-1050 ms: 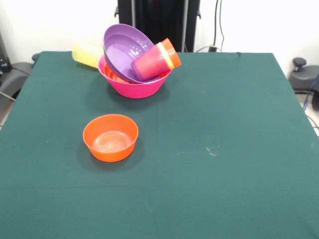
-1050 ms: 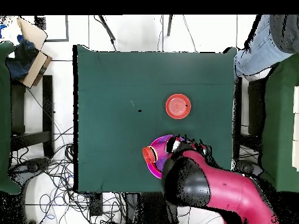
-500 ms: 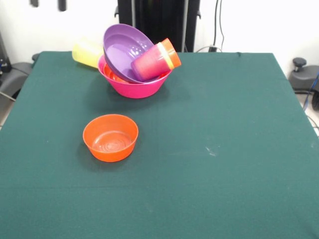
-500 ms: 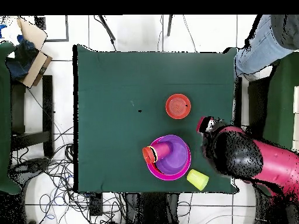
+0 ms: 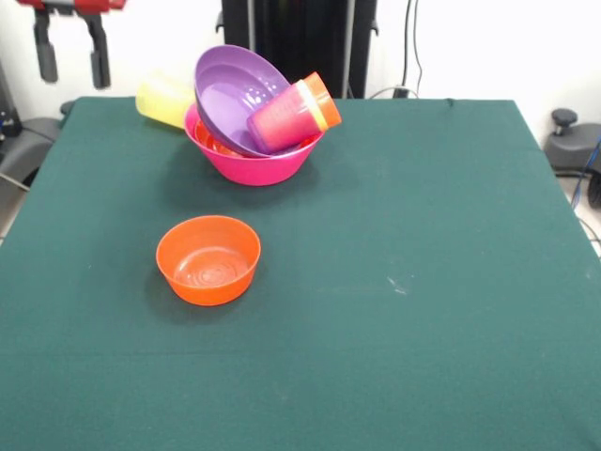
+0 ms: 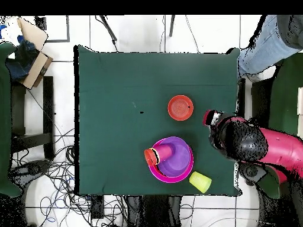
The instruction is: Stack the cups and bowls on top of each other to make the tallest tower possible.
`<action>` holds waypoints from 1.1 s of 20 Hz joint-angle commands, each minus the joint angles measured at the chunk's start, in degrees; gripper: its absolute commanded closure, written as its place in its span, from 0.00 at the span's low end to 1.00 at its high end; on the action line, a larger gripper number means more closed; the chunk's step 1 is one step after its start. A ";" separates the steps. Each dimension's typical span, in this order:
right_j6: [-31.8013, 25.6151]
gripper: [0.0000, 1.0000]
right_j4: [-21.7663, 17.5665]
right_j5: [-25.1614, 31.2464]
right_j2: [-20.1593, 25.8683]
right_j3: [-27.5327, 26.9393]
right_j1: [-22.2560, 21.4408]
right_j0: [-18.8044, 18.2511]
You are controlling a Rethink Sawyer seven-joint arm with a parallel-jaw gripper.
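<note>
The tower stands at the table's far side: a big pink bowl (image 5: 252, 162) (image 6: 155, 172) holds an orange bowl (image 5: 212, 143), of which only a sliver shows. A wide purple bowl (image 5: 232, 96) (image 6: 176, 158) is tilted on edge in it. Nested cups (image 5: 295, 115) (image 6: 155, 156) lie on their side against the purple bowl, a pinkish one outermost with yellow and orange rims showing. One yellow cup (image 5: 163, 100) (image 6: 200, 181) lies on the cloth beside the pink bowl. A small orange bowl (image 5: 208, 260) (image 6: 180, 107) sits alone, upright. My gripper (image 5: 70, 58) (image 6: 208, 117) hangs open and empty, off to the side of the tower and high above the table edge.
The table (image 5: 423, 282) is covered in dark green cloth. A person's leg (image 6: 265, 46) shows at one corner in the overhead view. Cables and a cardboard box (image 6: 32, 50) lie on the floor around the table.
My arm has swung away from over the tower toward the table's side. The gripper has come down into the front view's top left. Bowls and cups have not moved.
</note>
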 commanded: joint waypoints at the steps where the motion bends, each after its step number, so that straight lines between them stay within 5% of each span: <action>1: -11.64 0.00 -7.95 -1.97 4.38 0.56 6.37 0.14; 9: -11.45 0.00 -10.63 -4.55 7.47 7.96 4.85 -6.80; 22: -22.96 0.00 -14.59 4.53 13.85 -3.54 13.91 -16.08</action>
